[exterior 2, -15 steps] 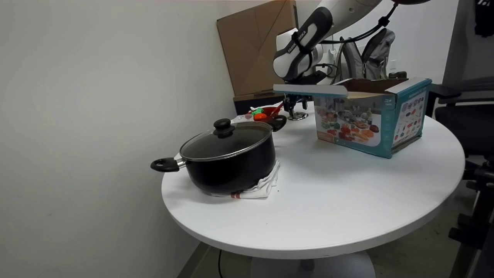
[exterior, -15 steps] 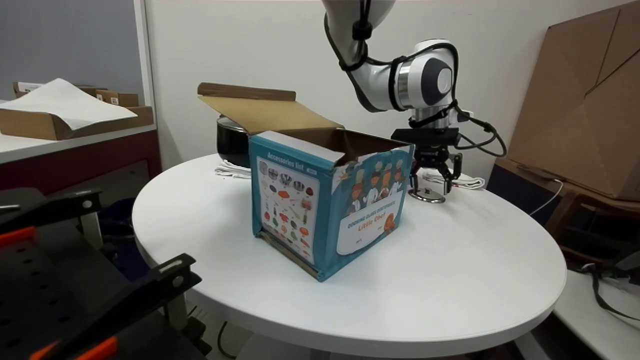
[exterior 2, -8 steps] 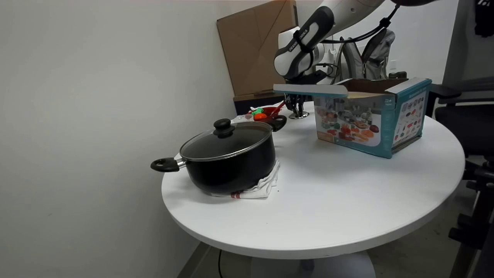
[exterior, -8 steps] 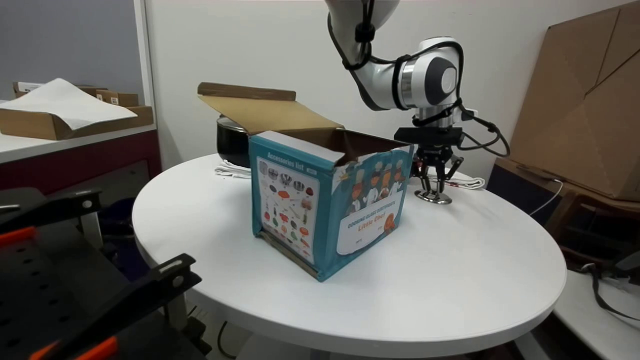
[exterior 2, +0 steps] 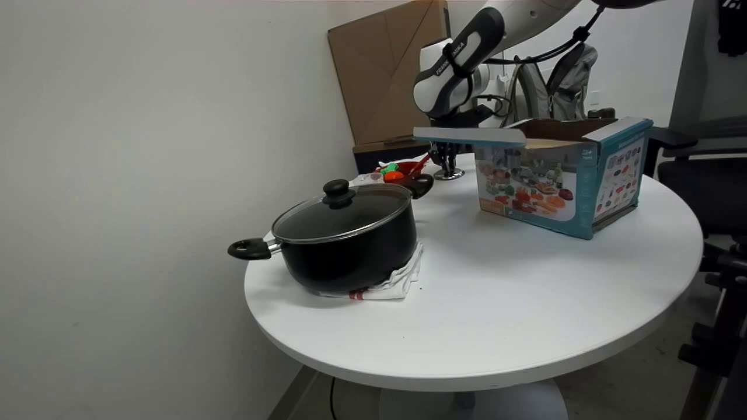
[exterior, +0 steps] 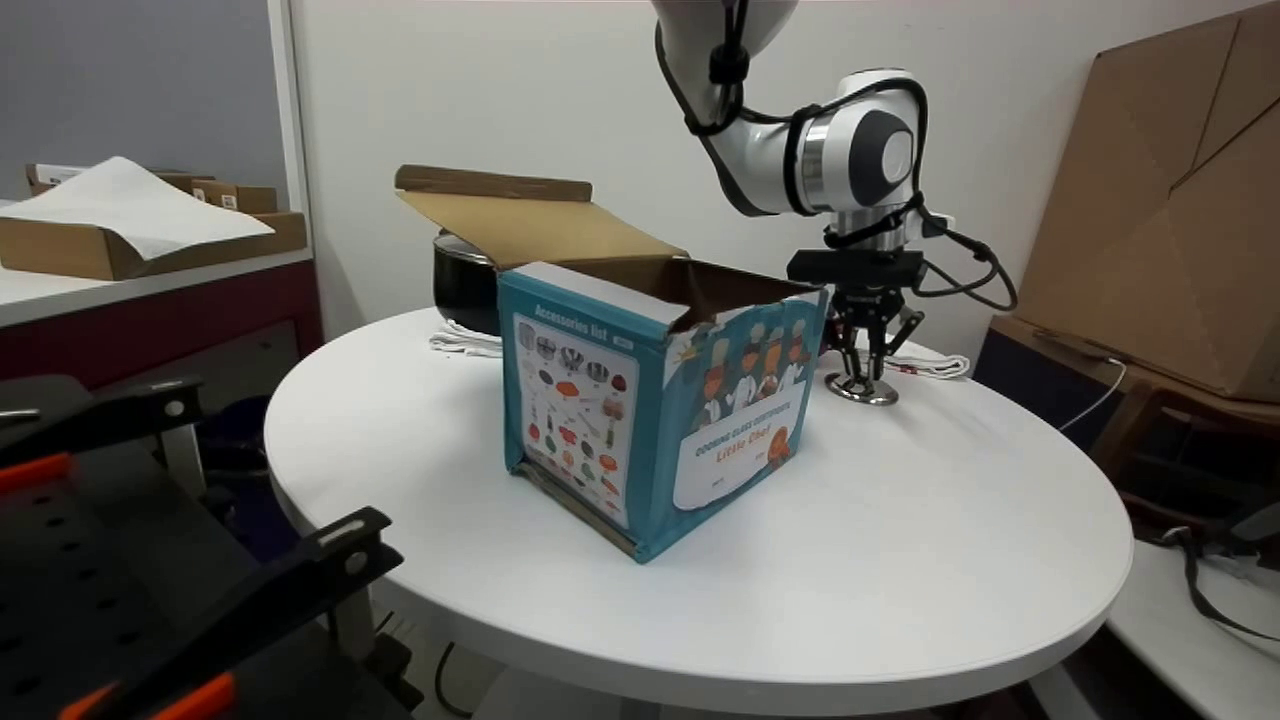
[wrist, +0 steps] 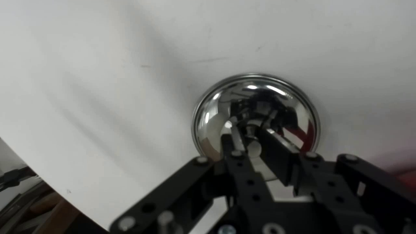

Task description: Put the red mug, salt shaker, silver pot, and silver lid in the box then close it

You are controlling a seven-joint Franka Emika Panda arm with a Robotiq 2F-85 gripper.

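- Since a second ago the gripper [wrist: 251, 138] has gone from spread wide to pinched in, and the silver lid [wrist: 252, 110] has shifted a touch right in an exterior view. Neither the box [exterior: 650, 430] nor the black pot [exterior 2: 350, 259] has budged.
- Hand status: clamped on the lid's knob [wrist: 254, 149], with fingers [wrist: 279, 156] on either side of it, right of and below centre in the wrist view.
- Lid itself fills the spot right of centre there, really shiny, with the gripper mirrored in it. Can't tell if it's touching the white table [exterior: 900, 580] or just above it.
- Box stands upright mid-frame in an exterior view, just left of the lid, top open, brown flap [exterior: 540, 220] sticking out toward the upper left. Can't see down to the bottom of it.
- Black pot is on the left of the frame in an exterior view, glass lid [exterior 2: 344, 213] on, sitting on a folded cloth [exterior 2: 400, 286].
- Past it, near the middle of that frame: red dish [exterior 2: 407, 167] with an orange piece [exterior 2: 393, 175] and a green piece [exterior 2: 388, 168] at its left, red handle [exterior 2: 421, 164] leaning out.
- Red blur [wrist: 408, 180] at the right edge of the wrist view, too soft to call.
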